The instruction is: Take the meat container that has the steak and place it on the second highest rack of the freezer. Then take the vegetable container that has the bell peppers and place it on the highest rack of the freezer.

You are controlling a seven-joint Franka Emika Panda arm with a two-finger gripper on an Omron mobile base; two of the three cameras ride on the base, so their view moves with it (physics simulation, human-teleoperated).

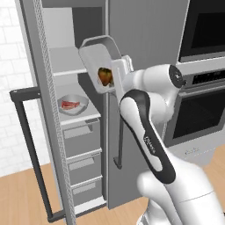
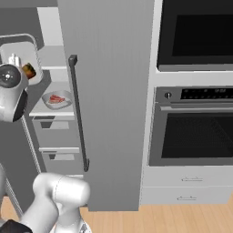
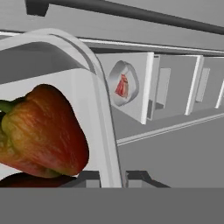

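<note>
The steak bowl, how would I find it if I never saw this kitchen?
Look inside the open freezer, on the lower white shelf just above the grey drawers. The small round bowl there holds the red steak; the gripper's squarish container holds peppers instead.

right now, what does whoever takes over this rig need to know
Gripper: shut on the rim of the vegetable container, held tilted on edge in front of the open freezer.
Bell peppers: inside the held container.
Steak: in its meat container, resting on the second highest rack, above the grey drawers.
Done: meat container placed.
Left: level the vegetable container, set it on the highest rack, then release.
</note>
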